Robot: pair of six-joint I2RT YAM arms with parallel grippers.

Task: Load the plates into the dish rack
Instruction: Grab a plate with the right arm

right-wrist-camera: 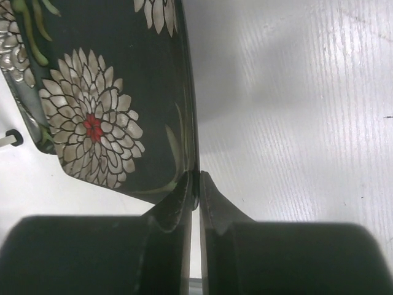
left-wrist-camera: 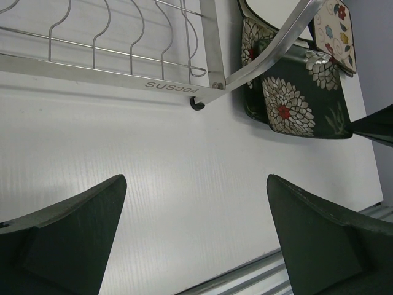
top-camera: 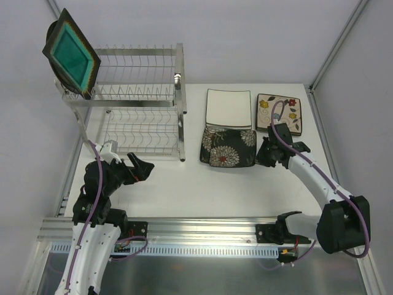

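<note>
From the top camera, the dish rack (top-camera: 129, 103) stands at the far left of the desk (top-camera: 202, 190). 1 teal plate (top-camera: 72, 52) is propped on edge at the left end of its upper tier. What sits behind that plate cannot be made out.

To the right of the rack lie the white plate (top-camera: 228, 107) and, beside it, the flowered cream plate (top-camera: 279, 114), both flat at the far side. Just nearer than the white one is the black plate (top-camera: 233, 150) with white chrysanthemums. It overlaps a second dark flowered plate (top-camera: 207, 142) on its left.

The left pincer (top-camera: 145, 168) hangs in front of the rack's lower tier, touching nothing. The right pincer (top-camera: 260, 155) is at the black plate's right edge.

The left wrist camera shows the left pincer (left-wrist-camera: 196, 184) spread wide over bare desk, with nothing between its fingers (left-wrist-camera: 73, 233). The rack's lower frame (left-wrist-camera: 166, 86) crosses above, and the black plate (left-wrist-camera: 301, 98) lies beyond its corner post.

The right wrist camera shows the right pincer (right-wrist-camera: 197, 184) pinched nearly closed, with the rim of the black plate (right-wrist-camera: 123, 92) running into the thin gap between its fingers (right-wrist-camera: 175, 206). The desk is to the right of that rim.
</note>
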